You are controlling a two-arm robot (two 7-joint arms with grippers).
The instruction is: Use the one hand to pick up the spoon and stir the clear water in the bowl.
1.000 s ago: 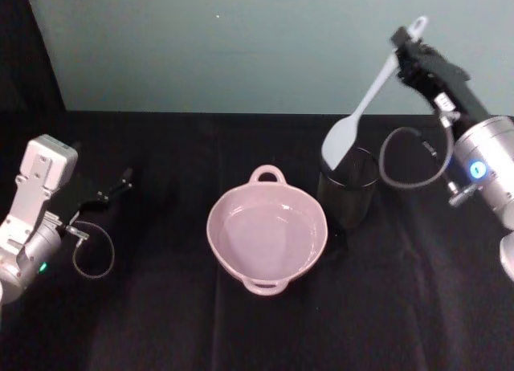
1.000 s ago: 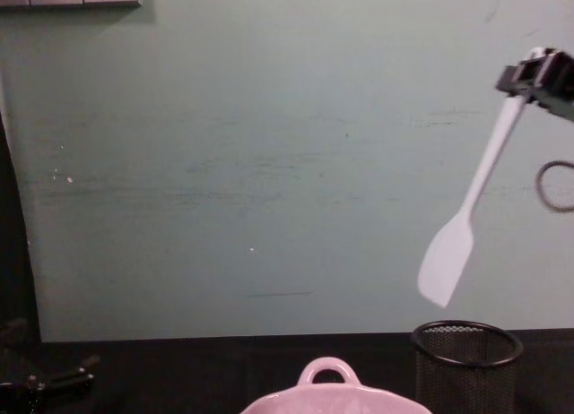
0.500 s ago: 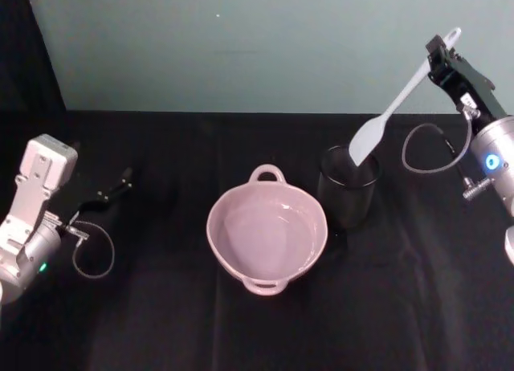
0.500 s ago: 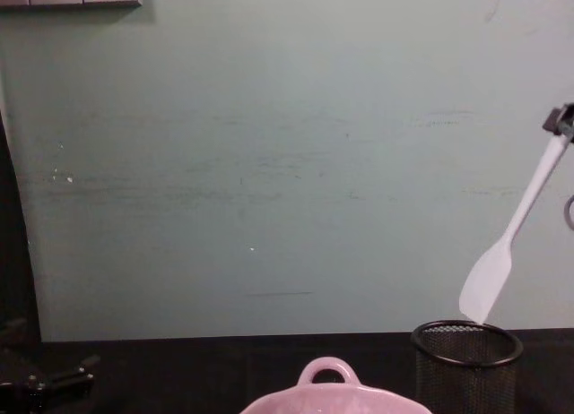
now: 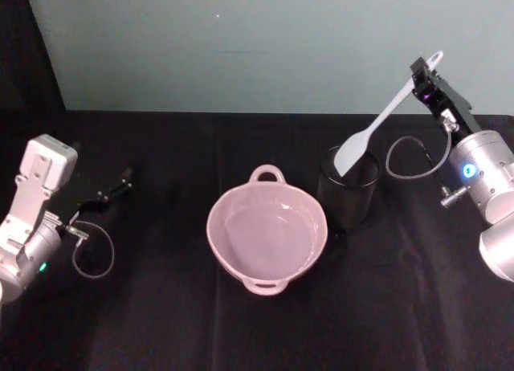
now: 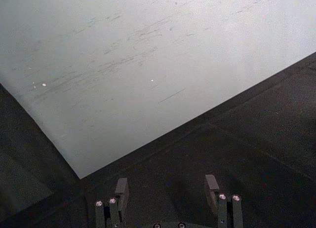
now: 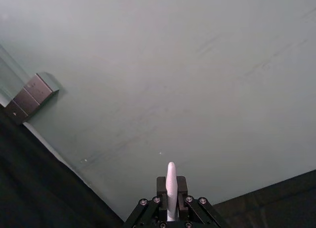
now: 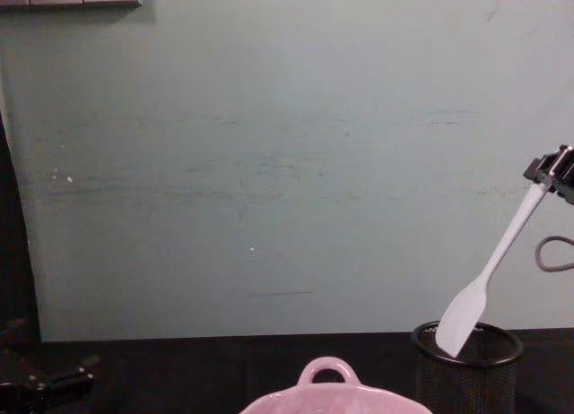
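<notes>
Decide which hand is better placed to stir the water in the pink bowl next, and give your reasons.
The right hand: it grips the spoon, whose blade dips into the mesh cup beside the bowl. The left hand lies open and empty, far left.

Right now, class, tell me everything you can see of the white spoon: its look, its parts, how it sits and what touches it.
The spoon is long, slim and white, plastic by its look, with a flat paddle blade and an oval hole at the handle's end. It hangs tilted, blade down. The right tool is shut on its upper handle. In the chest view the blade tip dips just inside the rim of the black mesh cup, beside the pink bowl.
</notes>
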